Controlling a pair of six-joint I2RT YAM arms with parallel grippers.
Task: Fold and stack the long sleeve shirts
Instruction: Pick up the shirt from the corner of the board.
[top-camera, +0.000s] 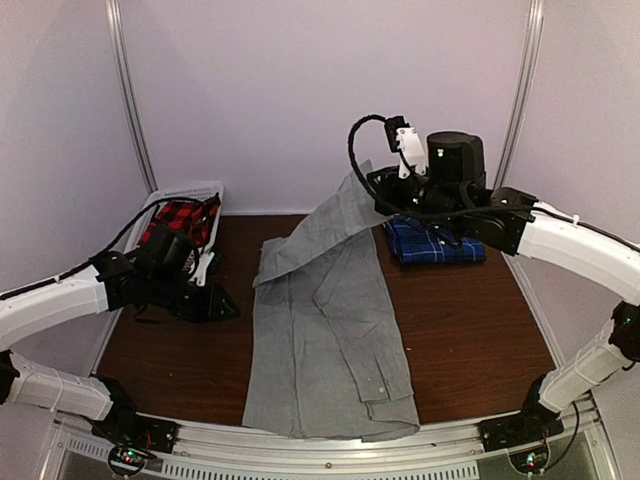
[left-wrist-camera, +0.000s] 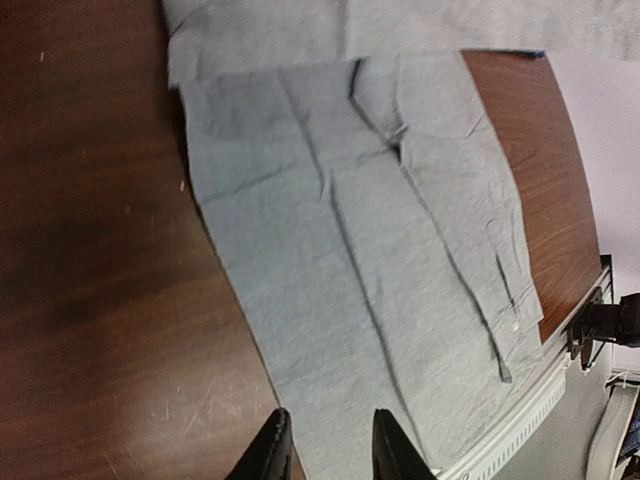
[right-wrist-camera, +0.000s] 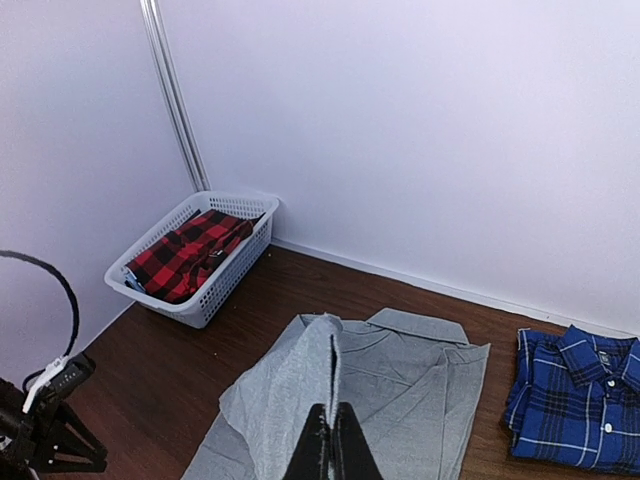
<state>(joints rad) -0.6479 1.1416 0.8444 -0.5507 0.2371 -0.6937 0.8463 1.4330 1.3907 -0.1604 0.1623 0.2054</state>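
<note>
Mid-fold on the grey shirt (top-camera: 330, 340), by the look of it. Spread lengthwise down the middle of the counter (top-camera: 470, 330), one end at the near edge, the other reaching toward the far edge, with layers overlapping along the right side. Pinched at the far right part by the right hand (top-camera: 376, 192), shut tight on a ridge of cloth and holding it clear of the counter, a slack sheet draping down from the grip toward the left. Left hand (top-camera: 222, 303) low near the left edge of the counter, just beside the shirt's left side, jaws a narrow gap apart, gripping nothing.

Blue plaid shirt (top-camera: 432, 243) folded and resting at the far right corner, likely the base of the stack. White basket (top-camera: 190, 190) at the far left corner, a red plaid shirt (top-camera: 178, 220) inside.

Probably best from here:
- Carry the raised cloth over in a low arc, slowly, to avoid dragging the layers underneath.
- Aim to land the moved edge parallel with the shirt's long side, no twist in the drape.
- Press the flat part down with the left hand, or else stay out of the landing zone.
- Let go only once the cloth lies flat.
- Steer clear of the blue plaid shirt close by.
</note>
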